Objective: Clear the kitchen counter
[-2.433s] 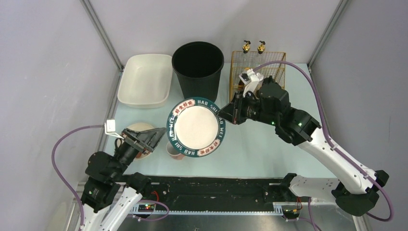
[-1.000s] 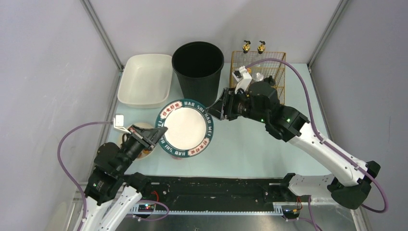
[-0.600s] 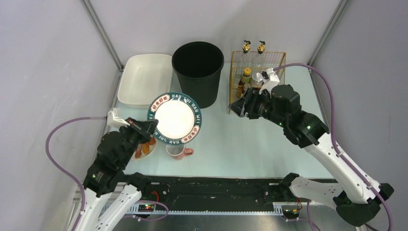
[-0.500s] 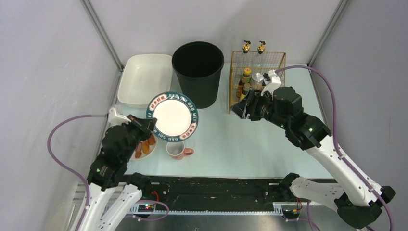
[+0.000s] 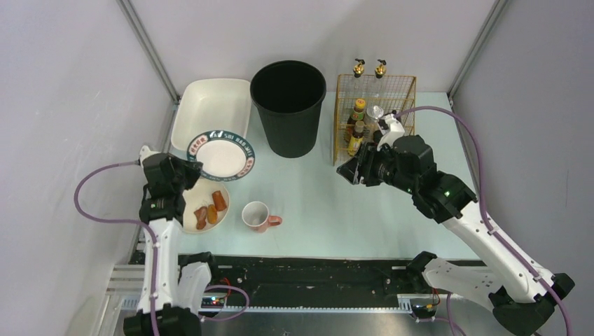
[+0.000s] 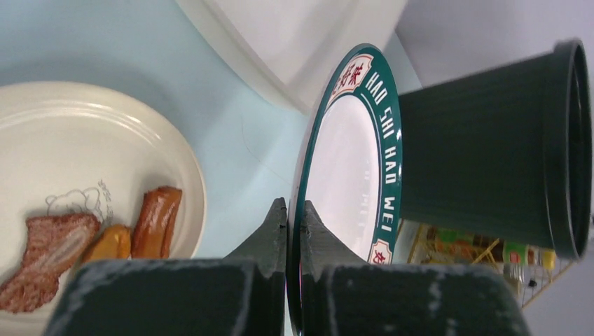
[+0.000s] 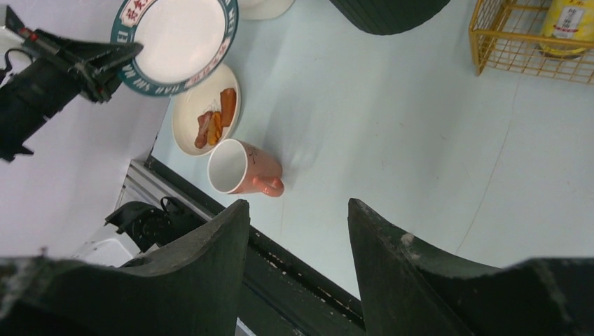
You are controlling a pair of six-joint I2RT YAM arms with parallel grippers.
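While both arms reached over the pale mint-green table (image 5: pixel 336 210), a black rail (image 5: pixel 308 280) lay along its near edge. Just beyond the rail, a pink mug (image 5: pixel 256 215) stood upright on the table with its handle to the right. A cream plate (image 5: pixel 190 199) lay just to the mug's left and carried three brown pieces of food (image 5: pixel 212 208).

Above that plate's far side, the left claw (image 5: pixel 192 169) was clamped on the rim of a green-rimmed plate (image 5: pixel 221 155). The left wrist view showed its fingers (image 6: pixel 274 227) pinching the rim of this plate (image 6: pixel 350 175) from both faces. Lettering ran around the plate's dark green border, and it was held off the table; from above it overlapped the near corner of the white tray (image 5: pixel 213 112).

Over on the right, the right claw (image 5: pixel 344 171) hung above bare table with its fingers spread and nothing between them, as its own camera confirmed (image 7: pixel 298 204). It sat just in front of the near-left corner of a yellow wire basket (image 5: pixel 375 77) that held bottles (image 5: pixel 358 112).

At the back, a black bin (image 5: pixel 287 136) stood between the tray and the basket, all three resting on the table.
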